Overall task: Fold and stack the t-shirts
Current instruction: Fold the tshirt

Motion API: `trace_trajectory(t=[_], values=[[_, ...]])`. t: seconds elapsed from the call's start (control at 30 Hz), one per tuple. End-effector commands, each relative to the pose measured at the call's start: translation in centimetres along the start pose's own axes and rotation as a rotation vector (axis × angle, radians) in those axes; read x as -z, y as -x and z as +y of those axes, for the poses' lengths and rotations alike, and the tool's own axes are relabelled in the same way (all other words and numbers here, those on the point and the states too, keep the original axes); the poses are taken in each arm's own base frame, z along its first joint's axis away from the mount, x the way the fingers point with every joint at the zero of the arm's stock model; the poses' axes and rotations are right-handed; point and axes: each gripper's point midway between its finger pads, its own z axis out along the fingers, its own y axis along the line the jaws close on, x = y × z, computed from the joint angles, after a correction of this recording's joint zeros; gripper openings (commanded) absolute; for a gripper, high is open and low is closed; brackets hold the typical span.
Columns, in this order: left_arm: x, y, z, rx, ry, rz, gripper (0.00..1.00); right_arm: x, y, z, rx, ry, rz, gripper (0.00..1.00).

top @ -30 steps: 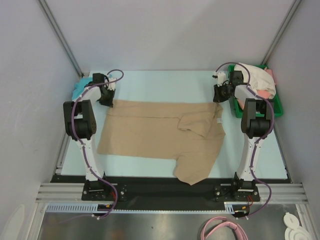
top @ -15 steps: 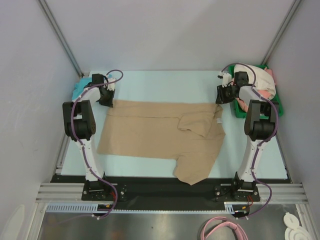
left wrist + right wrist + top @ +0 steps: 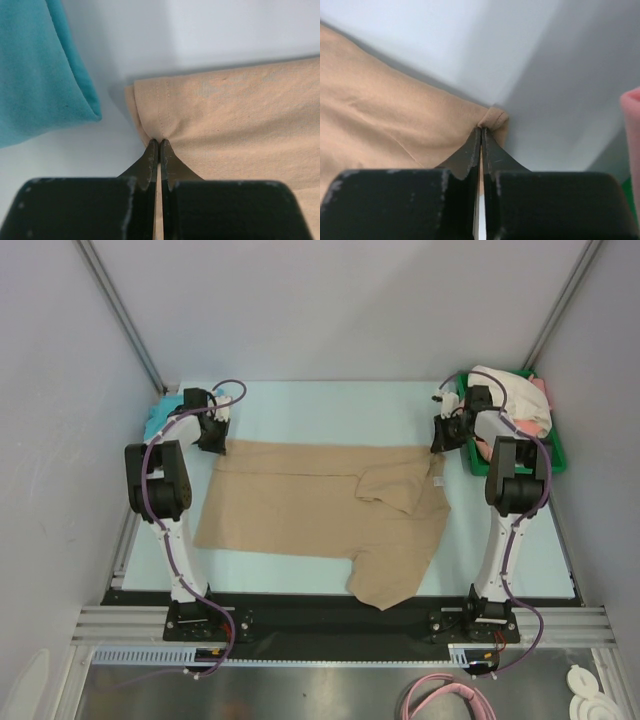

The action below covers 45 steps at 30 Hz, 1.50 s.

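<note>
Overhead, the tan t-shirt (image 3: 320, 505) lies spread across the pale table (image 3: 330, 405), with its near right part hanging over the table's front edge and a folded flap lying on its right half. The left gripper (image 3: 213, 443) sits at the shirt's far left corner and the right gripper (image 3: 440, 440) at its far right corner. A teal-blue t-shirt (image 3: 156, 420) lies at the table's far left edge, just beside the left arm. At the far right a green tray (image 3: 548, 460) holds a cream-white t-shirt (image 3: 515, 395), with a coral-pink t-shirt (image 3: 541, 390) showing behind it

Next, the left wrist view: the left gripper (image 3: 159, 142) has its fingers pressed together on the hemmed corner of the tan t-shirt (image 3: 240, 115), and the cloth puckers where the tips pinch it. The folded teal-blue t-shirt (image 3: 35, 75) lies to the left, near that corner but apart from it

Finally, the right wrist view: the right gripper (image 3: 481, 131) is likewise closed tip to tip, nipping a small bunched fold at the corner of the tan t-shirt (image 3: 380, 115), which spreads away to the left on the table. A sliver of coral-pink cloth (image 3: 632, 130) and a bit of green tray (image 3: 633, 197) show at the right edge
</note>
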Motion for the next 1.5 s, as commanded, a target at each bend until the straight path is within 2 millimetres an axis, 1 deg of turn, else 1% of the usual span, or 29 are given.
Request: trace_trajectory(t=[0.0, 0.13, 0.27, 0.3, 0.4, 0.43, 0.5, 0.53, 0.6, 0.63, 0.67, 0.7, 0.73, 0.83, 0.87, 0.9, 1.0, 1.1, 1.13, 1.17, 1.2, 1.23, 1.27, 1.3, 1.33, 1.37, 1.4, 1.43, 1.47], values=[[0.5, 0.1, -0.1, 0.016, -0.009, -0.010, 0.00, -0.2, 0.9, -0.6, 0.009, -0.010, -0.008, 0.01], [0.2, 0.8, 0.4, 0.022, 0.002, -0.014, 0.00, -0.5, 1.5, -1.4, 0.019, -0.034, -0.020, 0.00], [-0.3, 1.3, 0.6, 0.021, 0.003, -0.011, 0.01, -0.7, 2.6, -2.0, 0.024, -0.046, -0.031, 0.00], [-0.4, 1.4, 0.7, 0.021, 0.003, -0.011, 0.00, -0.9, 3.1, -2.4, 0.026, -0.048, -0.036, 0.00], [-1.0, 1.8, 1.0, 0.023, 0.002, -0.006, 0.00, -1.3, 3.6, -2.9, 0.024, -0.052, -0.033, 0.00], [-0.9, 2.5, 1.0, 0.019, 0.002, -0.018, 0.01, -1.5, 3.7, -3.0, 0.023, -0.051, -0.032, 0.00], [-1.5, 2.3, 0.9, 0.025, -0.008, -0.002, 0.01, -1.5, 4.0, -3.2, 0.026, -0.054, -0.034, 0.00], [-1.3, 3.2, 1.1, 0.022, -0.006, -0.019, 0.00, -1.6, 4.4, -3.4, 0.028, -0.058, -0.041, 0.00], [-1.7, 3.3, 1.0, 0.028, -0.013, -0.012, 0.00, -1.8, 4.6, -3.6, 0.031, -0.061, -0.041, 0.00], [-1.5, 4.0, 1.2, 0.027, -0.008, -0.027, 0.00, -1.9, 5.0, -3.9, 0.034, -0.064, -0.045, 0.00], [-1.6, 4.1, 1.2, 0.026, -0.007, -0.025, 0.00, -1.9, 5.2, -4.0, 0.036, -0.064, -0.045, 0.00], [-2.1, 4.0, 1.1, 0.025, -0.006, -0.016, 0.00, -2.0, 5.4, -4.1, 0.037, -0.065, -0.047, 0.00], [-1.9, 4.9, 1.2, 0.019, -0.001, -0.031, 0.00, -1.7, 6.3, -4.3, 0.044, -0.072, -0.061, 0.00], [-2.2, 5.4, 1.2, 0.011, 0.003, -0.028, 0.01, -2.2, 6.5, -4.7, 0.041, -0.074, -0.057, 0.00], [-2.3, 5.4, 1.2, 0.009, 0.003, -0.025, 0.00, -2.1, 7.2, -4.9, 0.047, -0.079, -0.072, 0.00], [-2.3, 5.6, 1.1, 0.006, 0.005, -0.028, 0.00, -2.2, 7.3, -4.9, 0.046, -0.080, -0.074, 0.00], [-1.9, 6.4, 1.5, -0.001, 0.040, -0.055, 0.00, -2.2, 8.1, -5.1, 0.050, -0.085, -0.091, 0.00], [-0.6, 7.2, 1.4, -0.011, 0.050, -0.092, 0.00, -1.6, 9.0, -5.1, 0.059, -0.092, -0.114, 0.00], [-0.4, 6.9, 1.0, -0.013, 0.038, -0.088, 0.00, -1.2, 9.3, -5.0, 0.063, -0.094, -0.125, 0.00], [1.4, 8.2, 0.9, -0.019, 0.040, -0.142, 0.00, -0.9, 9.6, -4.8, 0.066, -0.094, -0.134, 0.00], [1.6, 7.7, 0.4, -0.021, 0.033, -0.140, 0.00, 0.0, 10.2, -4.4, 0.074, -0.091, -0.151, 0.00], [2.3, 8.2, 0.2, -0.027, 0.038, -0.170, 0.02, 0.5, 10.5, -4.2, 0.081, -0.086, -0.162, 0.00], [4.5, 9.4, -0.1, -0.038, 0.046, -0.214, 0.11, 1.1, 10.7, -3.8, 0.086, -0.080, -0.171, 0.00], [5.4, 9.6, -0.5, -0.047, 0.051, -0.228, 0.33, 2.1, 11.2, -3.3, 0.091, -0.078, -0.189, 0.08], [5.9, 9.1, -1.0, -0.053, 0.055, -0.234, 0.38, 3.6, 11.4, -2.2, 0.099, -0.070, -0.218, 0.22], [6.9, 9.3, -1.4, -0.071, 0.066, -0.254, 0.44, 4.8, 11.8, -1.4, 0.114, -0.066, -0.247, 0.50], [9.1, 9.1, -2.5, -0.091, 0.071, -0.286, 0.51, 5.7, 11.7, -0.8, 0.122, -0.066, -0.266, 0.65], [10.4, 9.8, -2.8, -0.105, 0.088, -0.338, 0.62, 8.4, 12.5, 0.3, 0.160, -0.100, -0.335, 0.78], [11.5, 9.7, -2.7, -0.110, 0.108, -0.362, 0.74, 9.2, 12.6, 1.0, 0.172, -0.117, -0.360, 0.99]])
